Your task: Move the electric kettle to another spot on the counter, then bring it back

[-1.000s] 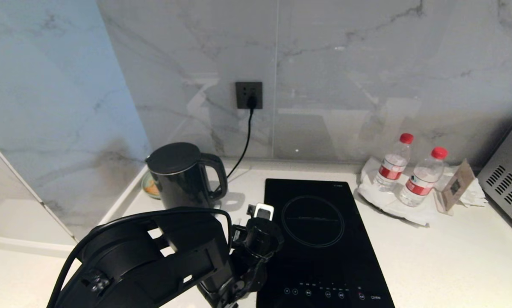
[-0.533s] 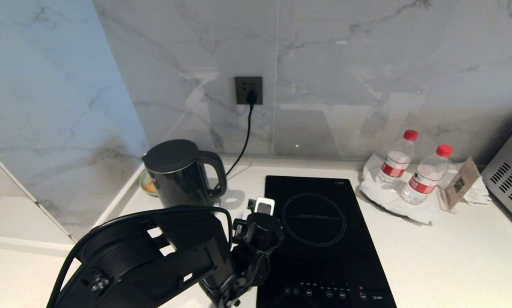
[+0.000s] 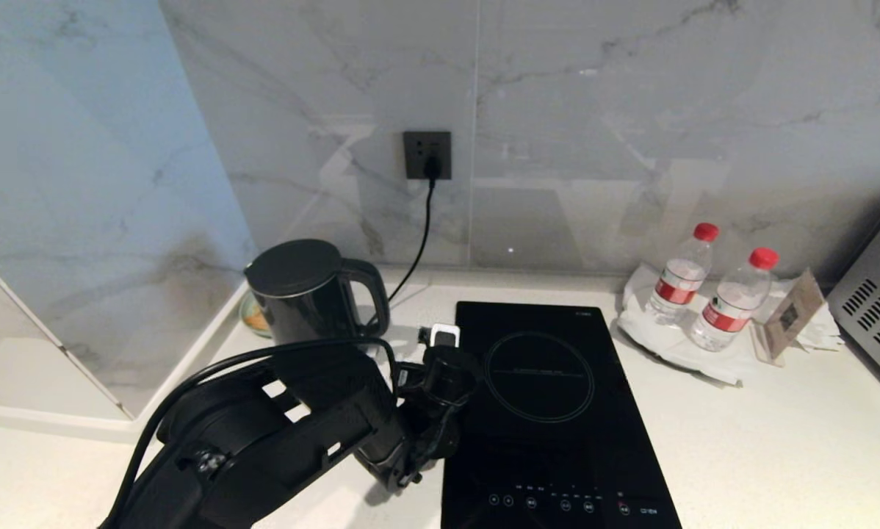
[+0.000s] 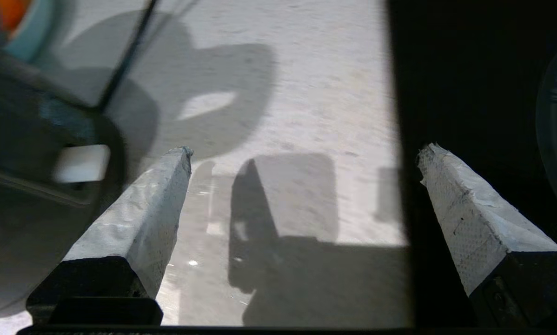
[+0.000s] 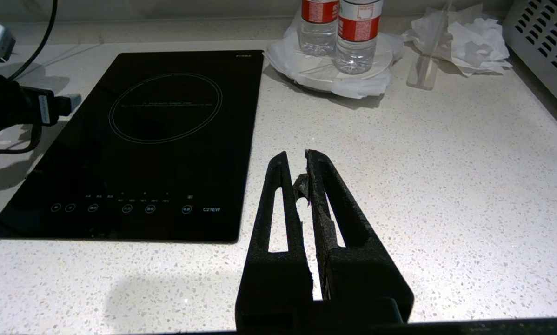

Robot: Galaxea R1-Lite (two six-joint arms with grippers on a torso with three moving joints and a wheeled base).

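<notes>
Moved: our left claw (image 3: 440,339) has advanced toward the electric kettle (image 3: 304,297).
Left claw: jaws wide, empty.
Right claw (image 5: 297,170): closed; wrist view only.
Kettle: tabletop (image 3: 763,433), back-left corner.
Hob (image 5: 139,149) lettering: "C21EW".

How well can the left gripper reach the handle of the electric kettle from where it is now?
Probably well. The left gripper is open above bare counter, between the induction hob and the electric kettle. The kettle's handle faces that side, and nothing stands between them.

electric kettle (image 3: 304,297): glossy black | counter (image 3: 763,441): off-white, speckled | bottles (image 3: 734,300): red caps, red labels
</notes>
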